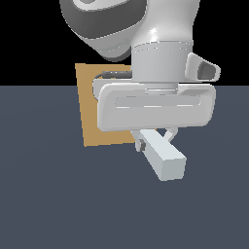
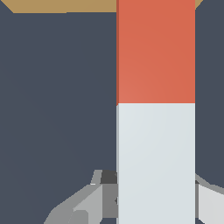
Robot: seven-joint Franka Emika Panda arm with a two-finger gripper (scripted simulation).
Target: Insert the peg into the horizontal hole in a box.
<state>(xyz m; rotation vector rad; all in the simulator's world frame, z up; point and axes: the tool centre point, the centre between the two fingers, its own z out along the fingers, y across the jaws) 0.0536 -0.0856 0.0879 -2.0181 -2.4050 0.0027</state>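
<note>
- Gripper (image 1: 156,137) is closed on the peg (image 1: 165,158), gripping its pale half and holding it level, clear of the floor.
- In the wrist view the orange end points at the box (image 2: 65,5) — near it, contact not determinable.
- Box (image 1: 90,116) stands behind the gripper; the hole is hidden.
- Judged: grasp and lift done, alignment and insertion outstanding.
- Floor (image 1: 48,204) is plain dark slate; backdrop black.

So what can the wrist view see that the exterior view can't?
Only the wrist view shows the peg's orange-red end, pointing toward the box. Only the exterior view shows the arm and the peg's square pale tip. Both show the gripper shut on the peg's pale half, with the box beyond. Neither shows the hole.
</note>
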